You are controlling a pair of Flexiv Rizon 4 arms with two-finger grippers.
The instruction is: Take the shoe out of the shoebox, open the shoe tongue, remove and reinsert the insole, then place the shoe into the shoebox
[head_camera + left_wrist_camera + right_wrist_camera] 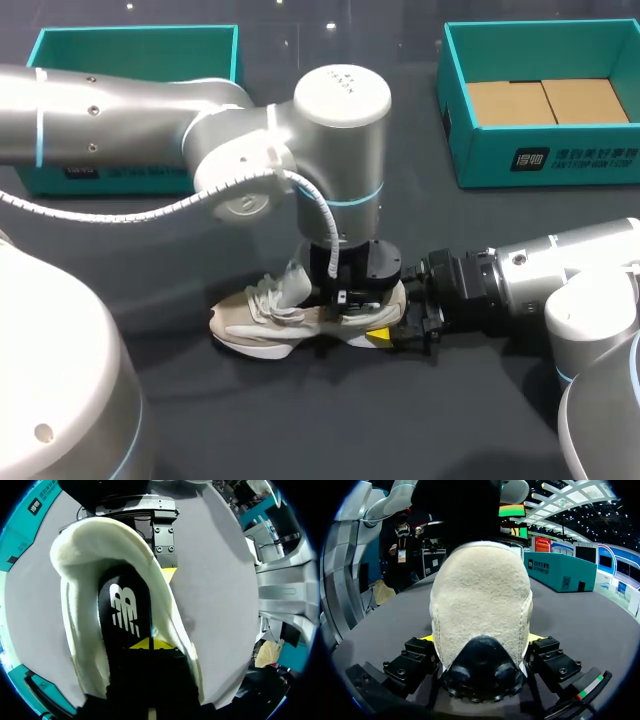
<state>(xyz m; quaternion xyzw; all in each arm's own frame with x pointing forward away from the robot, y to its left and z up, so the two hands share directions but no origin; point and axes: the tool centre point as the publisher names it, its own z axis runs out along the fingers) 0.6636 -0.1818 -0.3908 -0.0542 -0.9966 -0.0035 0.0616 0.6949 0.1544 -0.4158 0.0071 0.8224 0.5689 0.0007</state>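
Away from the tabletop's edges, the right gripper (481, 638) is clamping the sneaker (270, 325) by its heel. The left gripper (150, 645), which is shut, is probing the insole (125, 610). A snagged pull would risk wrenching the sneaker loose.

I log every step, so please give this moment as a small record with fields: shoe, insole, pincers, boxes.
shoe: upright on the table, outside both boxes
insole: black, lying inside the shoe
left pincer: down in the shoe's opening, above the insole; shut
right pincer: shut on the shoe's heel from both sides
left shoebox: far left, partly hidden
right shoebox: far right, no shoe inside
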